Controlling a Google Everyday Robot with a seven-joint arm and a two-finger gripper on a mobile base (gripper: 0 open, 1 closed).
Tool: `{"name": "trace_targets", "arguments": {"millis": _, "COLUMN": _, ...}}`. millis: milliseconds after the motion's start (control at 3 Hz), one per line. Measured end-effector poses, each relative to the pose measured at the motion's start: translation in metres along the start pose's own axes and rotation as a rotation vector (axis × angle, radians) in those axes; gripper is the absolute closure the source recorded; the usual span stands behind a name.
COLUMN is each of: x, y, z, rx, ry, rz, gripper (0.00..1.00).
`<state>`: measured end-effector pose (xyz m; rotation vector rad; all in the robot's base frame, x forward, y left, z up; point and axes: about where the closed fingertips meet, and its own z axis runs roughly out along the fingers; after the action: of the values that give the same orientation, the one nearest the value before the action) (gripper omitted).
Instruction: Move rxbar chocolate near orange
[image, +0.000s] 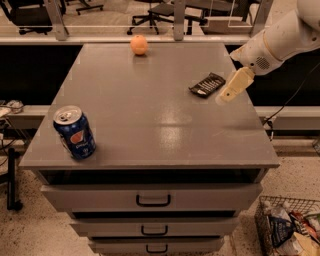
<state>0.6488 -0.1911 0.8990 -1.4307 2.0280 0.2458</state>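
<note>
Hovering near the right edge of the surface (150, 115), the hand (226, 95) hangs tilted downward, and it is wide open. The rxbar chocolate (207, 85) lies flat just beside the hand's tip, on the side toward the surface's middle, not held. The orange (139, 45) sits well apart at the far edge. A blue soda can (75, 132) stands by the near left corner.
</note>
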Motion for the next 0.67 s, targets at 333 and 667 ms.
{"name": "trace_targets", "arguments": {"millis": 333, "x": -0.002, "y": -0.007, "z": 0.021, "rx": 0.010, "ry": -0.034, "rz": 0.045, "gripper": 0.00}}
{"name": "trace_targets", "arguments": {"millis": 667, "x": -0.002, "y": -0.017, "z": 0.040, "rx": 0.029, "ry": -0.064, "rz": 0.099, "gripper": 0.00}}
